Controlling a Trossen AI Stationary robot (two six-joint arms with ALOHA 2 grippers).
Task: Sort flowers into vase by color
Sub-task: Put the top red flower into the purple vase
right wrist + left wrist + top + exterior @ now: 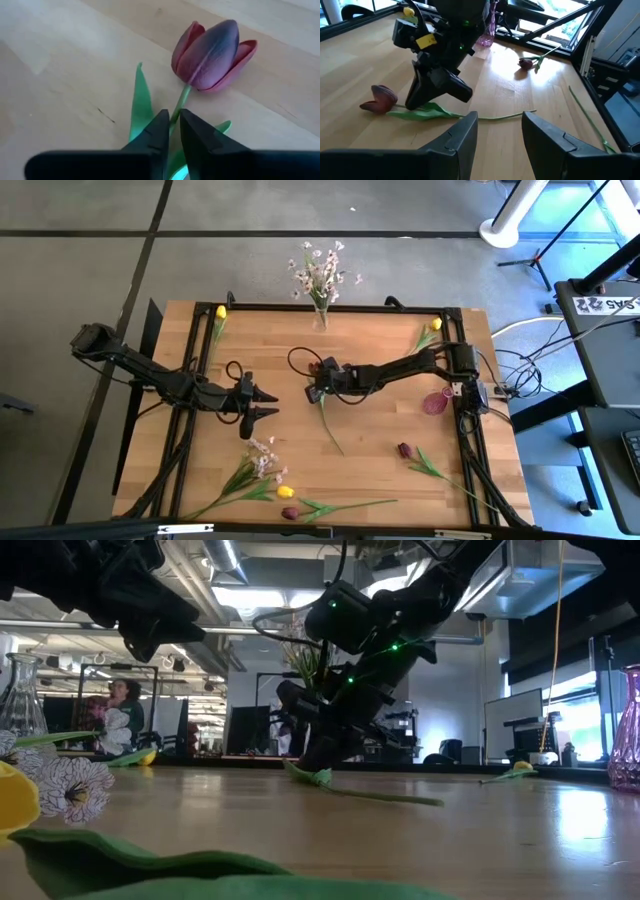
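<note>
Looking down the right wrist camera, I see a dark maroon tulip (212, 52) lying on its side on the bench (370, 470), its petals slightly parted, with a thin green stem (179, 107) and a pointed leaf beside it. The right fingers (171, 131) sit on either side of that stem just below the bloom, nearly together but not yet closed on it. From above, this tulip lies near the middle of the bench, its stem trailing away from the right gripper (316, 392) toward the front edge.

My left gripper (262, 403) hovers just beside it, fingers (546, 135) parted and holding nothing; its camera looks straight at the same tulip and the right arm's fingers pressed down on it.

Other flowers lie on the bench: a yellow tulip (221, 313) at the far left corner, another yellow tulip (434, 326) at the far right, a second maroon tulip (405, 450) toward the front right, and a cluster at the front with a pale pink-white spray (262, 460), a yellow bloom (286, 492) and a maroon bloom (290, 513).

A clear vase (320, 318) at the far edge holds a bunch of pale pink-white blossoms (320, 268). A pink vase (436, 402) near the right edge holds no flowers that I can see
</note>
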